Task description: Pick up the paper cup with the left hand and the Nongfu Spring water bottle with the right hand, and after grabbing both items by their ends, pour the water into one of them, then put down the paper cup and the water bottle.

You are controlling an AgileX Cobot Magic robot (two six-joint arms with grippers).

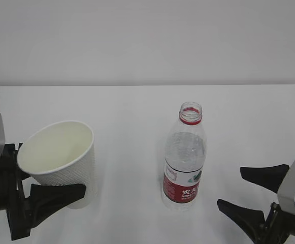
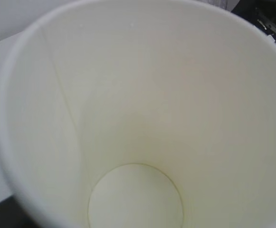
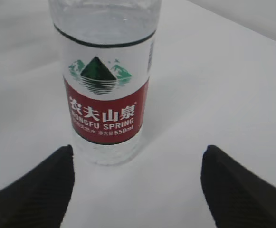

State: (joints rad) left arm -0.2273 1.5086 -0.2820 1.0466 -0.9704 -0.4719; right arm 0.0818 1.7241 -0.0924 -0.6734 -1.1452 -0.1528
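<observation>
The left gripper (image 1: pixel 56 195) grasps the paper cup (image 1: pixel 61 160) near its base, tilted with its mouth outward, ready to receive. The right gripper (image 1: pixel 249 190) hangs with jaws released, fronting the uncapped water bottle (image 1: pixel 184 157), upright mid-counter (image 1: pixel 137 107), ungrasped.

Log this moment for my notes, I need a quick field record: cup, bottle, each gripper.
cup: tilted, held by the left gripper, inside looks dry
bottle: upright on the table, cap off, standing free
left gripper: shut on the cup's lower wall
right gripper: open, fingers apart, short of the bottle, touching nothing
water: not clearly visible in the bottle
</observation>
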